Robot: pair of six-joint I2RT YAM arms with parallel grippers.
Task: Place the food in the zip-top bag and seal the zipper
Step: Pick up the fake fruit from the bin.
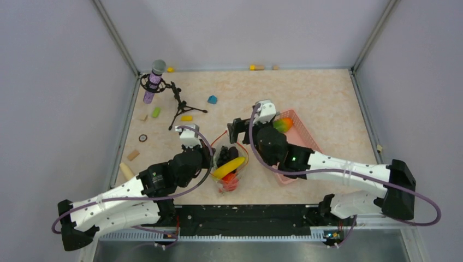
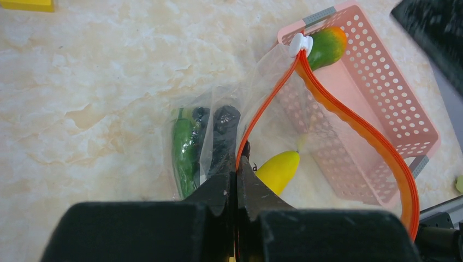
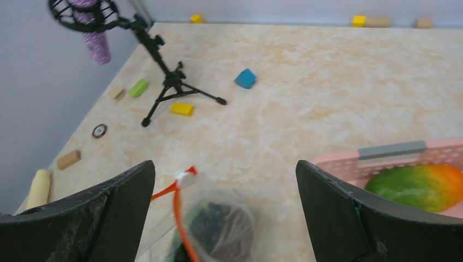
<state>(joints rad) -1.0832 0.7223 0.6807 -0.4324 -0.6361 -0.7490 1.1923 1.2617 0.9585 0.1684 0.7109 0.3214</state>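
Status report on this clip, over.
Left end effector shut on zipper; right end effector open above zip-top bag. Zipper unsealed, food inside. Green-orange fruit in pink basket.

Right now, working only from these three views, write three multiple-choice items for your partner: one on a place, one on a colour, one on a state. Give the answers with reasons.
1. Where is the green-and-orange fruit? A in the zip-top bag; B in the pink basket; C in the left gripper.
2. What colour is the slider tab on the zipper? A white; B blue; C black.
3. How is the left gripper? A open, empty; B shut on the zipper; C shut on the basket.
Answers: B, it lies inside the basket's walls; A, the tab shows white at the orange strip's end; B, its jaws are closed on the orange strip.
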